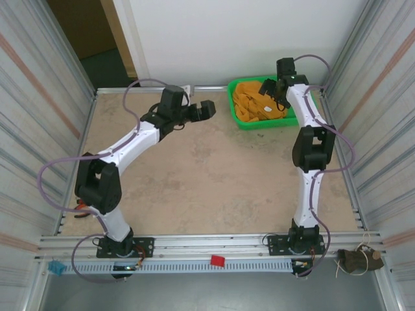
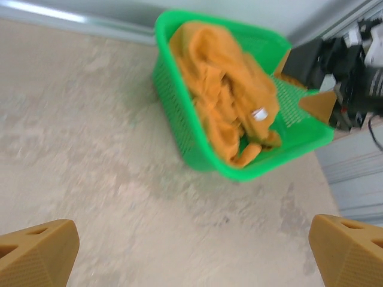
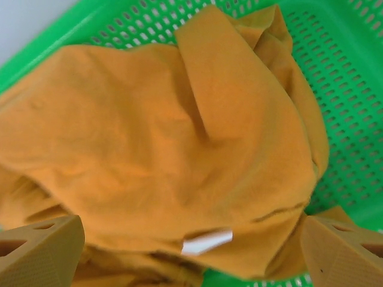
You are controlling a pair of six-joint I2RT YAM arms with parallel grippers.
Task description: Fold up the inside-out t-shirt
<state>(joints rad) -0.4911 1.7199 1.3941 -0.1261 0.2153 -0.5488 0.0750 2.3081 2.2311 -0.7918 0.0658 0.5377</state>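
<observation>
The t-shirt (image 1: 256, 98) is bunched in the green basket (image 1: 243, 120) at the far right corner of the desk (image 1: 214, 175), with its white tag (image 3: 206, 241) showing. The right fingers (image 3: 42, 251) are held wide apart just above the cloth; the left fingers (image 2: 36, 254) are likewise spread and empty, over the desk beside the basket. For a clean lift, a single upper layer near a hem or shoulder should be pinched rather than the whole heap, and the mesh wall should be avoided so the basket is not dragged along
</observation>
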